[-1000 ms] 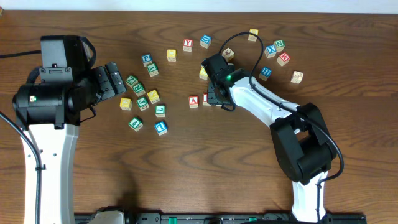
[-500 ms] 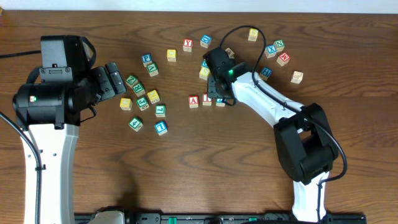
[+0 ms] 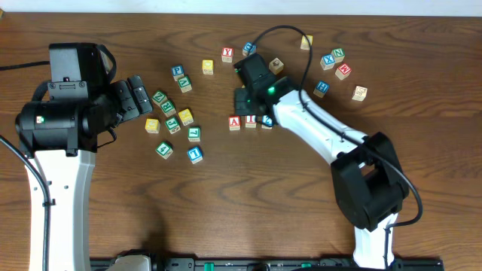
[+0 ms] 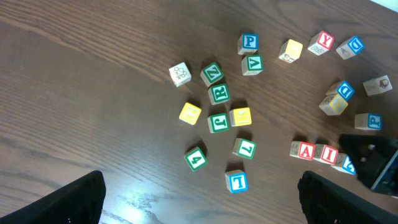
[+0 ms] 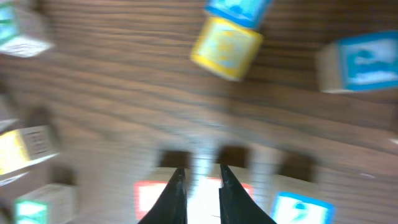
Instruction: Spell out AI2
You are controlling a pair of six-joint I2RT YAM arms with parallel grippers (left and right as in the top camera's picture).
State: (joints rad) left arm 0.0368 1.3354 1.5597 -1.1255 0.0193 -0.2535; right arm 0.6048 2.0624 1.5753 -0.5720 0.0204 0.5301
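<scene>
Dark wood table (image 3: pixel 151 203) shows A (image 3: pixel 234 123), I (image 3: pixel 250 122), 2 (image 3: pixel 266 121) lined up at centre frame, but the right gripper (image 5: pixel 202 171), its fingers (image 5: pixel 175 194) nearly closed and empty, hangs just above I and could nudge the row crooked, while the left gripper (image 4: pixel 205 205) gapes wide at frame left.

1. The "A" cube (image 3: pixel 234 123) has a pale face with a red frame and a red letter.
2. The "I" cube (image 3: pixel 250 122) shows the same red on pale.
3. The "2" cube (image 3: pixel 266 121) carries a blue frame and a blue digit.
4. The table (image 3: pixel 422 45) is dark brown wood with streaked grain.
5. The "1" cube (image 3: pixel 195 154) is blue-framed.
6. The right arm (image 3: pixel 316 124) is white with black joints.
</scene>
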